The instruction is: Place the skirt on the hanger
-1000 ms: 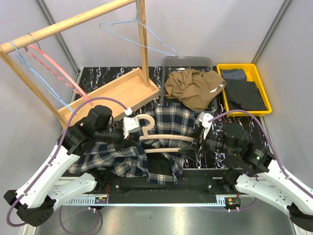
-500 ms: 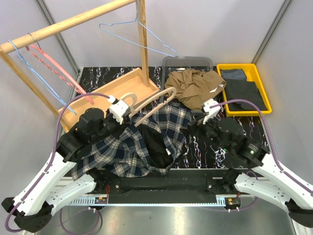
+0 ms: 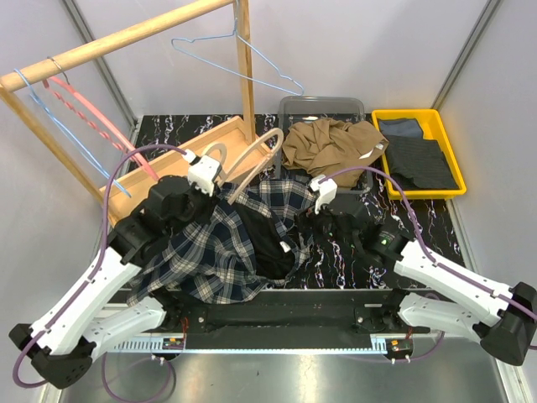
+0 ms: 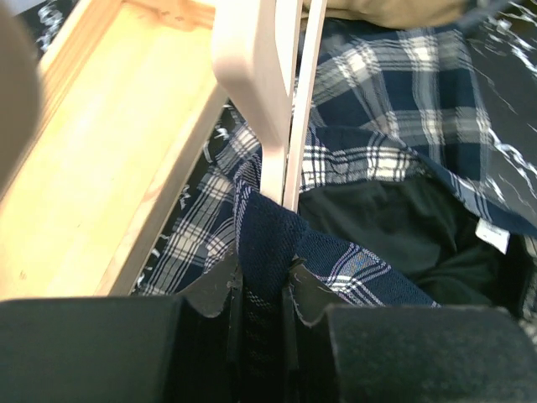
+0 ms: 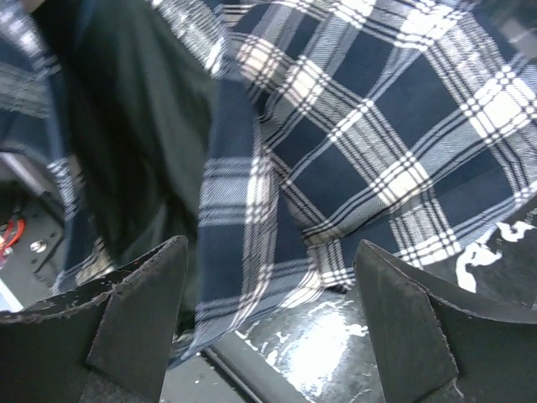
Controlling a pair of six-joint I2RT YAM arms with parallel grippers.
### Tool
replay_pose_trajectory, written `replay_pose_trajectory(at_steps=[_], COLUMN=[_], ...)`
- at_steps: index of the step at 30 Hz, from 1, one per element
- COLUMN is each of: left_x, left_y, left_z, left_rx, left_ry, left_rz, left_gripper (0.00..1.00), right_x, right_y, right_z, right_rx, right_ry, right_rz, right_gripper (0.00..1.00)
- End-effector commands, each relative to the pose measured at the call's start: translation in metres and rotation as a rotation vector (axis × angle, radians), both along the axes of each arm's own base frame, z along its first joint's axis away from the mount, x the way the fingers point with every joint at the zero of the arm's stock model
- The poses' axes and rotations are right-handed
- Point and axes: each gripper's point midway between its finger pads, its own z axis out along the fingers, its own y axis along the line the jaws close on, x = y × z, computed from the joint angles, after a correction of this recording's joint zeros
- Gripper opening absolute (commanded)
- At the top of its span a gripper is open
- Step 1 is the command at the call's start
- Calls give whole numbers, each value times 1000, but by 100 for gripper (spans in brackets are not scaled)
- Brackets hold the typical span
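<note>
left gripper (image 4: 262,281) pinches the plaid skirt (image 3: 222,252) beside the wooden hanger (image 4: 260,67); right gripper (image 5: 268,252) hangs spread wide above it. a brown cloth lies crumpled in the grey bin (image 3: 323,104) at 1 o'clock, a wire hanger (image 3: 239,71) at 12

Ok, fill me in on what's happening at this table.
The left gripper is shut on the plaid skirt, at the cloth bunched around the wooden hanger, and holds both up off the table. The right gripper hangs open over the skirt's other side. A tan cloth lies crumpled in the grey bin, untouched, and the light-blue wire hanger hangs on the rack. The skirt job is under way.
</note>
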Motion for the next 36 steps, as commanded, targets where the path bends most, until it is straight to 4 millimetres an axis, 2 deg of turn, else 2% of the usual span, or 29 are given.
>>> replay_pose_trajectory(at_steps=[1,6,9,11,12,13,15,16,17,21,25,28,30,31,32,33,36], left_x=[31,38,38,38,37,35,32,28,26,10,-20,-41,-51,-53,-56,-63,-71], left_y=[9,9,10,10,11,12,14,17,17,9,-10,-13,-10,-12,-11,-15,-22], left_z=[63,67,71,73,74,75,75,78,77,77,68,63,60,60,61,62,61], left_rx=[-132,-144,-151,-151,-150,-150,-150,-159,-162,-186,-200,-223,-227,-232,-236,-242,-248], left_ry=[-162,-173,-184,-191,-191,-195,-199,-209,-208,-202,-169,-158,-156,-155,-158,-161,-149], left_rz=[181,209,215,212,210,205,204,204,196,102,-98,-181,-204,-219,-228,-274,-332], left_gripper=[0,0,0,0,0,0,0,0,0,0,0,0,0,0,0,0,0], right_x=[-12,-22,-22,-21,-10,-6,4,6,10,31,67,100,119,132,138,154,171], right_y=[20,28,26,21,11,4,-6,-8,-11,-17,-22,-35,-43,-56,-58,-64,-69], right_z=[13,-12,-27,-34,-36,-39,-41,-42,-42,-33,2,28,47,52,56,73,88], right_rx=[79,9,-25,-38,-62,-81,-113,-127,-137,-170,-218,-197,-170,-161,-156,-153,-136], right_ry=[5,70,104,122,96,95,80,83,71,19,-96,-109,-124,-122,-127,-155,-172], right_rz=[90,138,115,77,2,-49,-128,-149,-167,-269,-370,-433,-467,-499,-502,-519,-528], right_gripper=[89,88,79,67,61,35,19,6,2,0,0,0,0,0,0,0,0])
